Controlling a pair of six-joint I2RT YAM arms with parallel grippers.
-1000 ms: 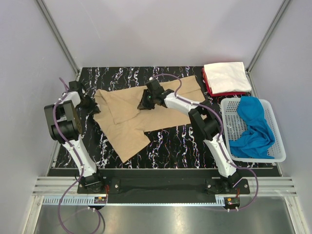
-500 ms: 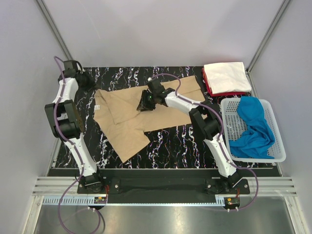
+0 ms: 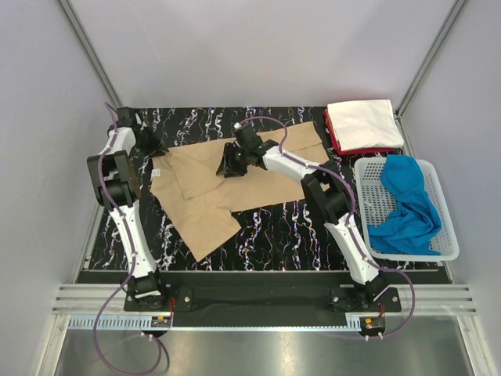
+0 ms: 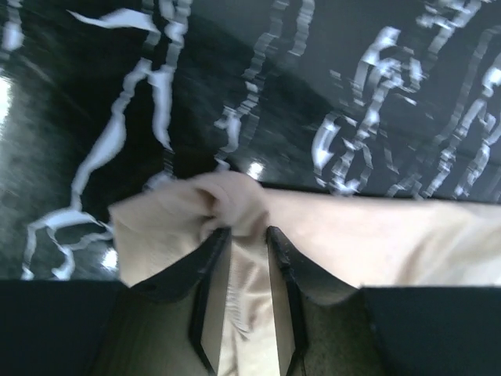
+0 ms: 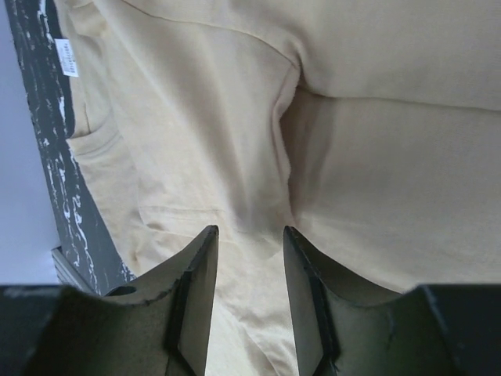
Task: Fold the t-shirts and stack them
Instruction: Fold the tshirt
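Note:
The tan t-shirt (image 3: 211,184) lies spread and partly folded over on the black marbled table (image 3: 266,235). My left gripper (image 3: 156,149) is at its far left corner, jaws partly open at a bunched fold of tan cloth (image 4: 235,196). In the left wrist view the gripper's parted fingers are at that fold. My right gripper (image 3: 225,168) hovers over the shirt's middle, and its wrist view (image 5: 249,231) shows open jaws just above the tan cloth (image 5: 376,157). The white t-shirt (image 3: 360,121) lies folded on the red one (image 3: 338,146) at the back right. The blue t-shirt (image 3: 407,205) lies crumpled in the basket.
The white mesh basket (image 3: 448,235) stands at the right edge of the table. Grey walls and metal frame posts close in the table on the left, back and right. A white label (image 5: 69,59) shows near the tan shirt's collar.
My left gripper swung from the shirt's left side up to the back-left corner, then came down onto the shirt's far left corner and opened slightly. My right gripper stayed in place.

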